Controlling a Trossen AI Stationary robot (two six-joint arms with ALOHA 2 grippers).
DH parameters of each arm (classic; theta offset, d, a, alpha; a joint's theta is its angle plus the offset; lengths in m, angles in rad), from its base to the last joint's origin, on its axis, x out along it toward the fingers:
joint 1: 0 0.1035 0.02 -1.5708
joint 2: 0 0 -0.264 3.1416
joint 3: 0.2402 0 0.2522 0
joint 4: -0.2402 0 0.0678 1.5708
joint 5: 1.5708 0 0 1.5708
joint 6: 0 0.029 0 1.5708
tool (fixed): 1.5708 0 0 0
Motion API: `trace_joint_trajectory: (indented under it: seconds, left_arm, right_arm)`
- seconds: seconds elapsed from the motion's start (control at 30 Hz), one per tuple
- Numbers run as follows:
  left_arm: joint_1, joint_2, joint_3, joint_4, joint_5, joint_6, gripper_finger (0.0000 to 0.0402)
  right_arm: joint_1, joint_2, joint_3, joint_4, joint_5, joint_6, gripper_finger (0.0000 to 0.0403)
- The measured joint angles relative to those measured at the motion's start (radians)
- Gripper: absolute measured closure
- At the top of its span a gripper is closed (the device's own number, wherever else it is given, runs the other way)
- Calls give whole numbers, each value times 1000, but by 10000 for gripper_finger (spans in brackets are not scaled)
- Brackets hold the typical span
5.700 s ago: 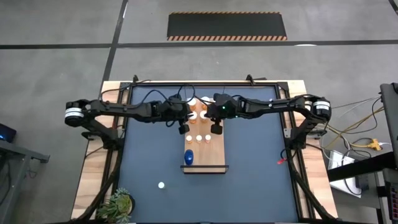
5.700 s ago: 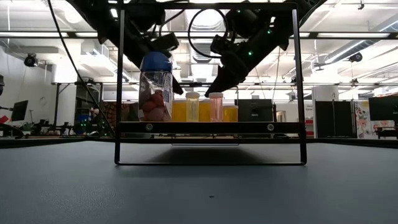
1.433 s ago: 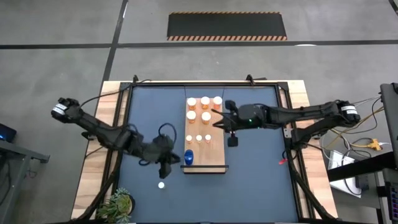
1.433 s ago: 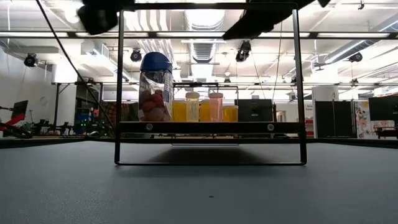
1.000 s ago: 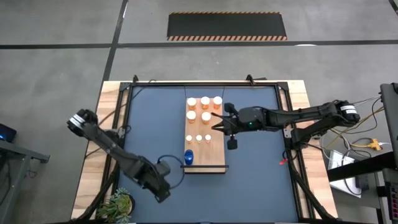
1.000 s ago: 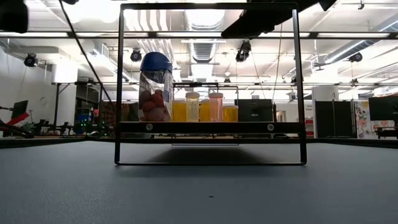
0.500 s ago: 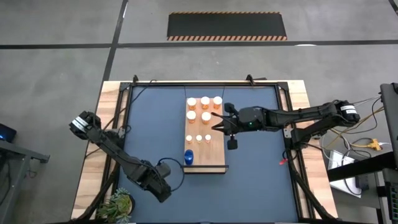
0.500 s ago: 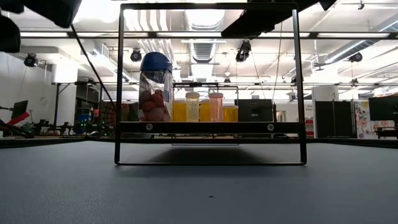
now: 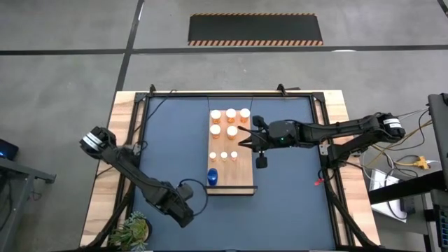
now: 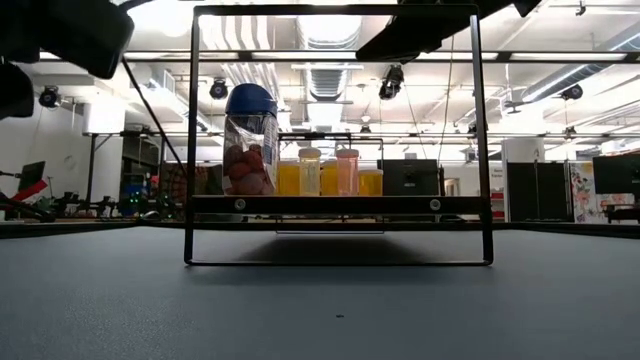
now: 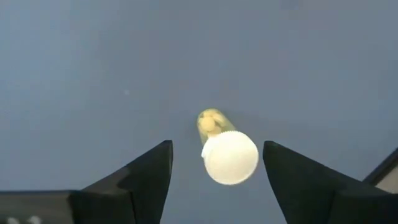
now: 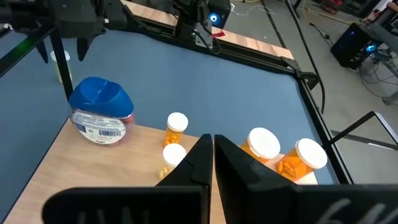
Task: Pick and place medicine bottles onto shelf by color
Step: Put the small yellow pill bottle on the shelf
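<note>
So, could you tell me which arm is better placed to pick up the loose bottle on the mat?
Left. Its gripper hangs right above the lone white-capped bottle, jaws open either side. The right gripper sits shut over the shelf.

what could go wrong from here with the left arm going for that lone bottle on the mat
The left end effector is open around the small yellow bottle, which stands upright on the mat. A finger closing off-centre may tip it and let it roll. The free space on the shelf lies near the blue bottle, so placing could bump it. The right end effector waits beside the shelf, so the arms could clash.
</note>
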Motion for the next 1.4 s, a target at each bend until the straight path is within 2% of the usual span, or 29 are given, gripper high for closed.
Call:
trace_joint_trajectory:
  seconds: [0.17,0.4,0.67,0.87,1.03,1.23,1.4]
  left_arm:
    - [0,15,-2,1,5,5,214]
    - [0,4,-1,3,17,9,314]
    - [0,-13,76,0,31,64,316]
    - [0,-14,231,0,48,186,303]
    - [1,-14,361,-12,48,245,309]
    - [27,-14,525,-166,47,341,310]
    - [88,-14,641,-273,16,482,310]
  right_arm:
    - [0,0,0,0,0,0,394]
    - [0,0,0,0,0,-2,394]
    - [0,0,0,-4,0,-7,394]
    - [0,0,0,-12,-1,-33,394]
    - [0,-14,6,-91,-8,-61,394]
    - [0,-74,7,-180,-8,-82,394]
    - [0,-145,7,-266,-9,-54,394]
